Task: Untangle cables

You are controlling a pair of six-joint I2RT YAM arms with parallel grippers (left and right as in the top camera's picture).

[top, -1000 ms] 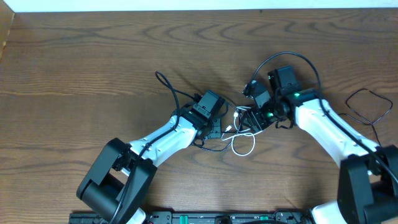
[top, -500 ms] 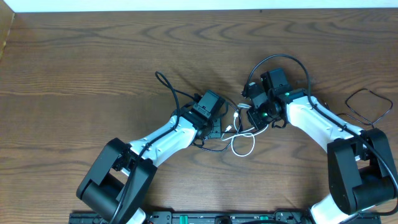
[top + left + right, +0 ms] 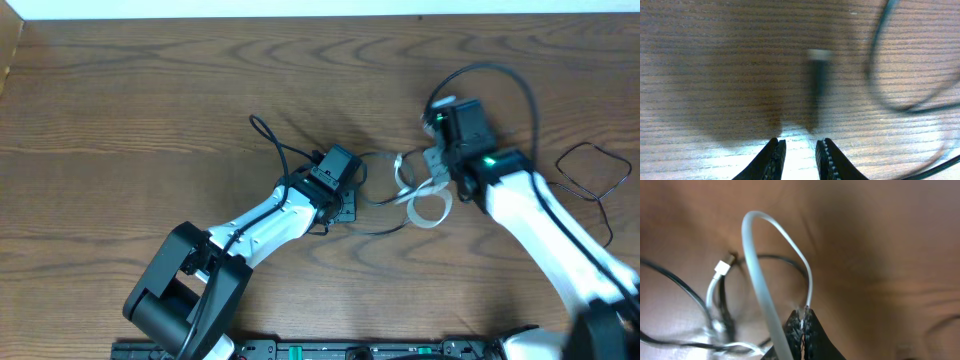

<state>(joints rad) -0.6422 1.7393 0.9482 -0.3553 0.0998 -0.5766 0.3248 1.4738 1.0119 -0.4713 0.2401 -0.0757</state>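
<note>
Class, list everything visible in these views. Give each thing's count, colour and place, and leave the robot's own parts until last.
table: one, brown wood, beneath everything.
white cable: one, white, looped at the centre, pinched by the right end effector.
near black cable: one, black, curving beside the left end effector.
far black cable: one, black, loose loop at the table's right edge.
plug: one, black with a pale tip, ahead of the left end effector.
left end effector: one, black, slightly open, nothing between.
right end effector: one, black, shut.

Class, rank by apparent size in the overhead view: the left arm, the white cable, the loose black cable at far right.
1. Left arm.
2. Loose black cable and white cable look alike; the white one is held up and blurred, so no ranking.
</note>
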